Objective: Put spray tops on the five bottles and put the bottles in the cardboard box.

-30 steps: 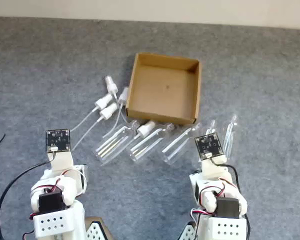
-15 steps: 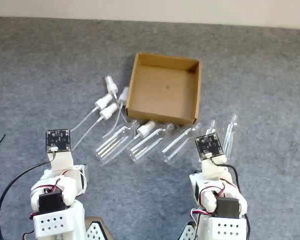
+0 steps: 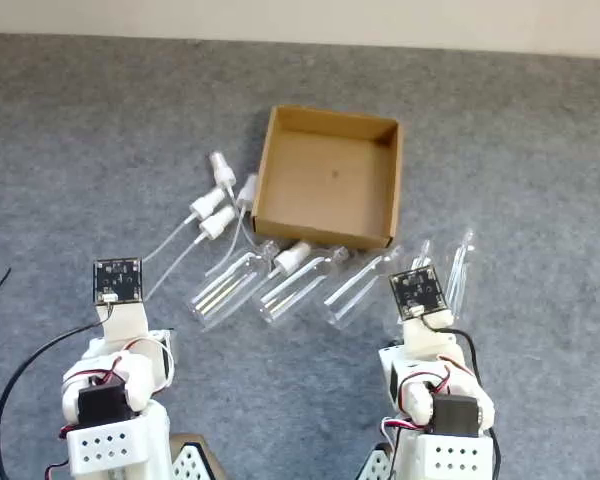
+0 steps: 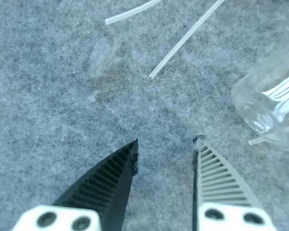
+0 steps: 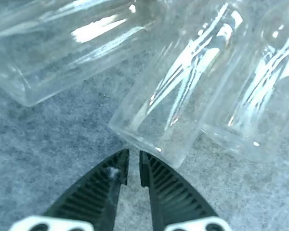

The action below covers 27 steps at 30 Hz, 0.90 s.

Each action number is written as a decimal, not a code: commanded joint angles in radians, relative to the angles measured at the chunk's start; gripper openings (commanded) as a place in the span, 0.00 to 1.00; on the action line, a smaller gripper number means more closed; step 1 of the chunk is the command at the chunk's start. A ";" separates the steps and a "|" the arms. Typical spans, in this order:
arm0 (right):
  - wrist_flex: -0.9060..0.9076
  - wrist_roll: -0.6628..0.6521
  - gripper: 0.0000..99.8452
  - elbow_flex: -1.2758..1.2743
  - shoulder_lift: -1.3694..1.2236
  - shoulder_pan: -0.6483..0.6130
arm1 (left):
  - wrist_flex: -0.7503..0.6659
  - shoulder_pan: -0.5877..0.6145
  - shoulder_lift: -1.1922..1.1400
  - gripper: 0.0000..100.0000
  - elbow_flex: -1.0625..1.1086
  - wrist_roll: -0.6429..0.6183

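My left gripper (image 4: 166,141) is released. Its black finger and its pale one stand apart, with only grey felt between them. Past the tips lie two thin dip tubes (image 4: 183,41), loose on the felt. The base of a clear bottle (image 4: 272,103) lies off to the pale finger's side, apart from it.

My right gripper (image 5: 134,153) is clenched down to a narrow slit and grasps nothing. Its tips sit right at the base corner of the middle bottle (image 5: 173,101) of three lying side by side. I cannot tell whether they touch it.

From above, the cardboard box (image 3: 325,237) sits open-topped on the felt tabletop (image 3: 540,130), toward the far edge and about midway across. All five bottles (image 3: 298,288) lie outside it. They rest on their sides in a loose row between the box's near wall and my two arms, necks pointing toward the box. My left arm (image 3: 117,330) is at the near edge, beside the leftmost bottle. My right arm (image 3: 425,330) is at the near edge too, over the bases of the bottles at the right end of the row.

Four spray tops (image 3: 218,222) lie in a cluster just beside the box's left wall, their tubes trailing toward the near edge. A fifth spray top (image 3: 295,255) lies just in front of the box's near wall, between two bottle necks. I cannot tell whether it is fitted to either.
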<state>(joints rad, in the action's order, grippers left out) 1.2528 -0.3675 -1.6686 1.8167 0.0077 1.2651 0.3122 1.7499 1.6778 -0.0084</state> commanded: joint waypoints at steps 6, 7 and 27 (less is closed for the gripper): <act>-0.059 -0.012 0.01 -0.122 0.008 0.012 | 0.003 -0.016 0.001 0.17 0.019 0.005; -0.082 -0.012 0.01 -0.120 0.008 0.010 | 0.003 -0.016 0.001 0.17 0.019 0.031; -0.110 0.063 0.22 0.633 -0.573 0.148 | 0.006 -0.018 -0.001 0.17 0.019 0.497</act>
<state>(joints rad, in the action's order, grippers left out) 1.1638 -0.3168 -1.2528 1.5067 0.1059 1.2651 0.3122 1.7499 1.6778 0.4780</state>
